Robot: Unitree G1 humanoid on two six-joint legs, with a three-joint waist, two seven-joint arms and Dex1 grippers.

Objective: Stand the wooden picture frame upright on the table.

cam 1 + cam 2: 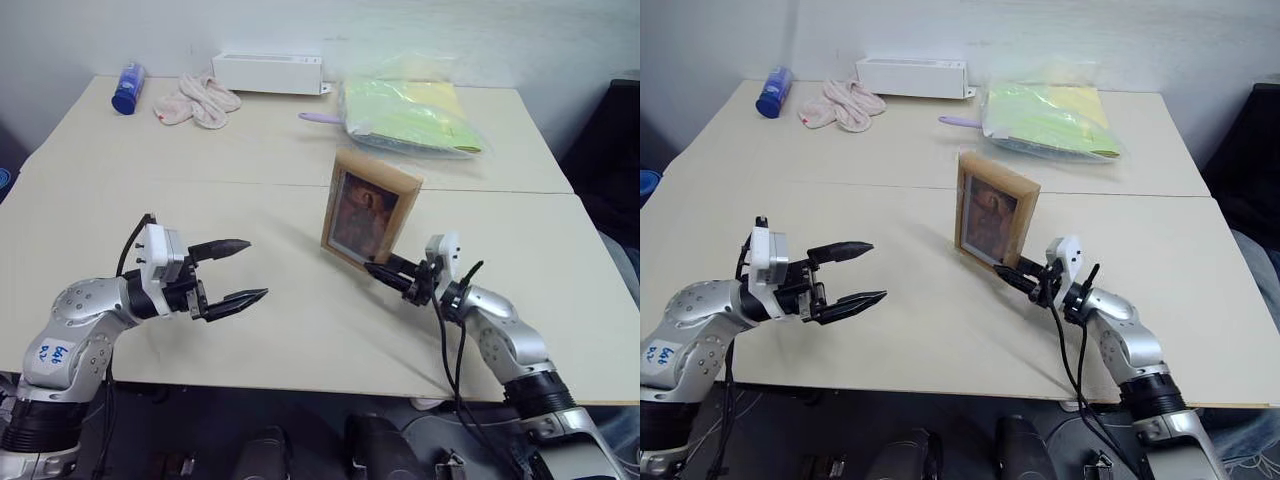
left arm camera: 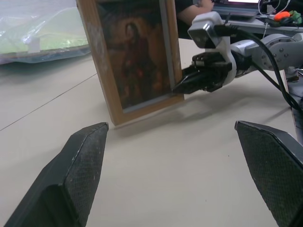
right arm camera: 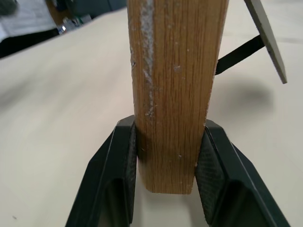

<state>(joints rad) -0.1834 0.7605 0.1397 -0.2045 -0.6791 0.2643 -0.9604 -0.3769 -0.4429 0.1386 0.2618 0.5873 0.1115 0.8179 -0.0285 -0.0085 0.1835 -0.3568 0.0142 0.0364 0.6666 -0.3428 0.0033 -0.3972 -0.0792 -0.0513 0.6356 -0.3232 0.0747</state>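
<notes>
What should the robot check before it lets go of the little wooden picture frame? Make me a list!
1. Small light-wood picture frame standing upright on the pale beige table: not yet.
2. Fold-out easel stand swung out behind: ok.
3. Stand's foot resting on the table: cannot tell.
4. Right gripper clamped on the frame's lower corner: ok.
5. Left gripper open and apart from the frame: ok.
6. Clear plastic bag of yellow-green papers away from the frame: ok.

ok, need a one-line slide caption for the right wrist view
Right gripper clamped on the edge of the upright wooden picture frame, easel stand folded out behind, over the table.
</notes>
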